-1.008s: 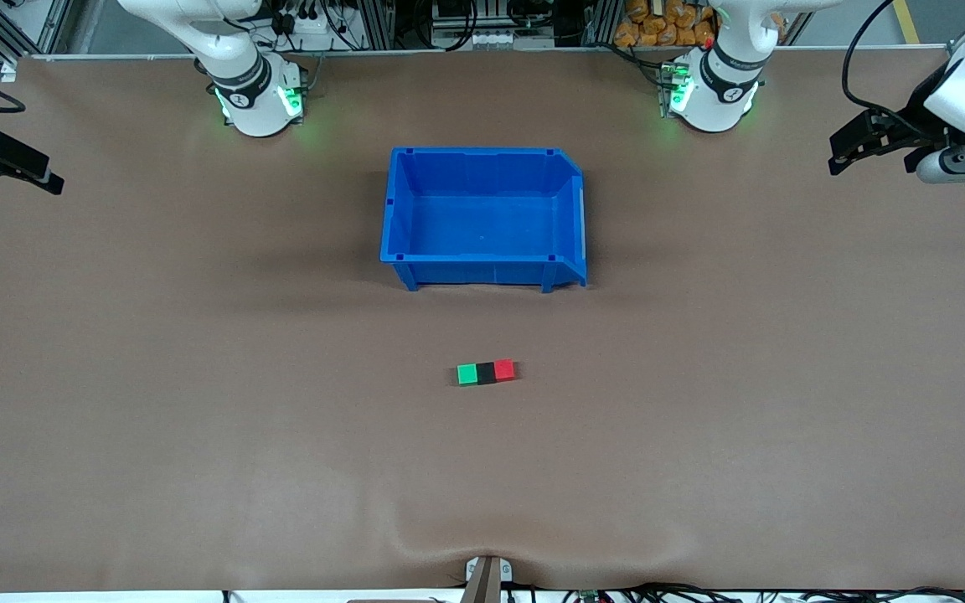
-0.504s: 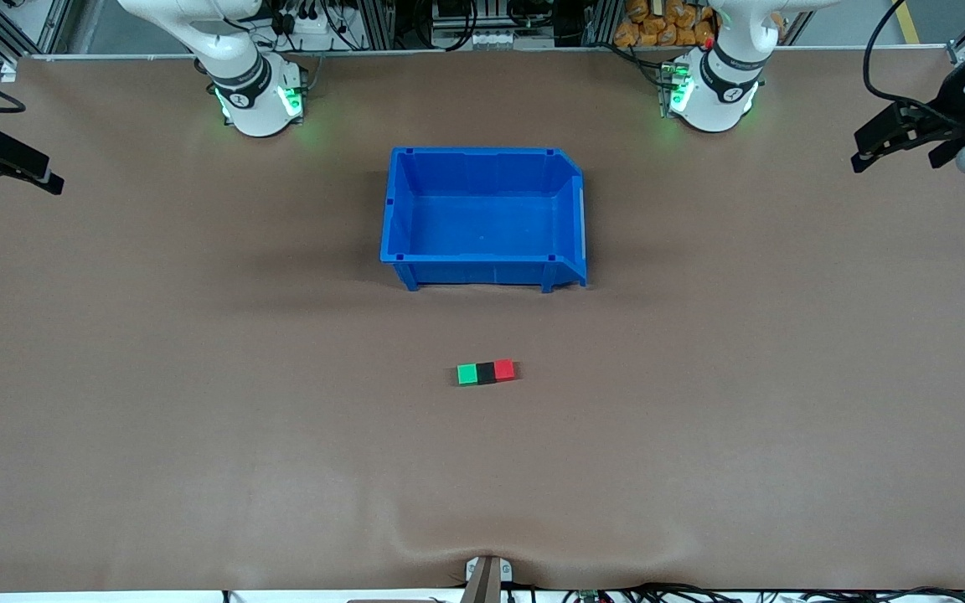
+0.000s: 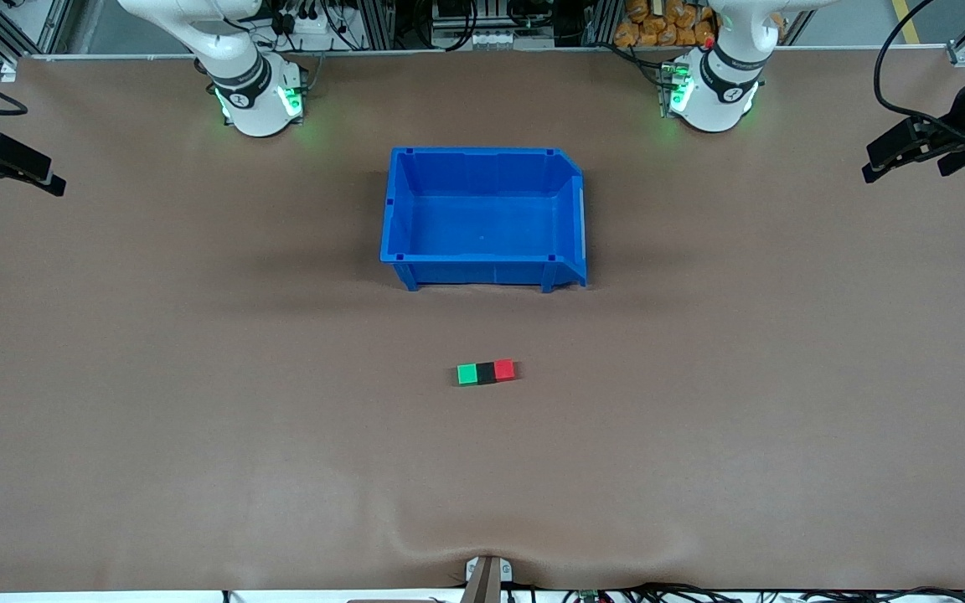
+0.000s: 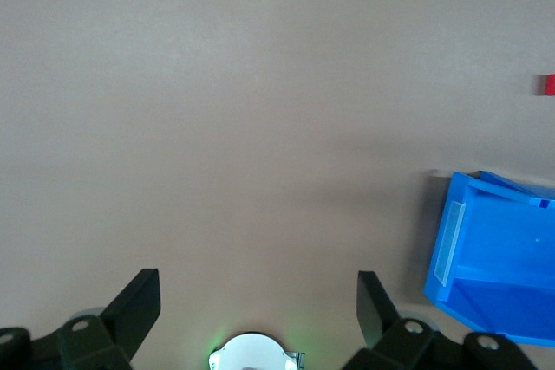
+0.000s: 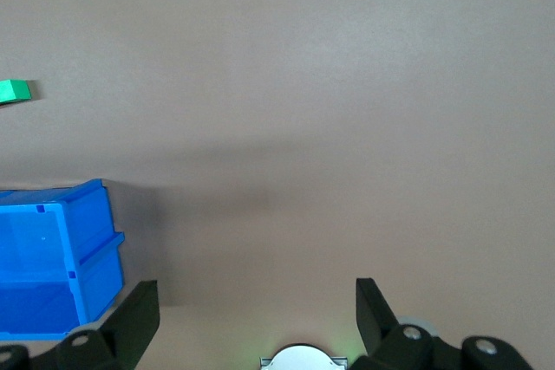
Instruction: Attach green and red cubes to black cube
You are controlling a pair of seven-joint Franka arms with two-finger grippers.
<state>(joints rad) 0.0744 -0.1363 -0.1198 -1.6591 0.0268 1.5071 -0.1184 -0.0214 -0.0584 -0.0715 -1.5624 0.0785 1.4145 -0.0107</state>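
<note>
Black cube: lay on the table, nearer the front camera than the blue bin, well apart from my fingers. Green cube touched it toward my right arm's end, red cube toward my left arm's; the row's long axis ran between the table's ends. Matte, plain, equal-sized. My left gripper and right gripper hung spread and empty over the table's ends.

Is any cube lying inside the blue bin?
No: the blue bin holds nothing, and the green cube, black cube and red cube sit joined on the table.
</note>
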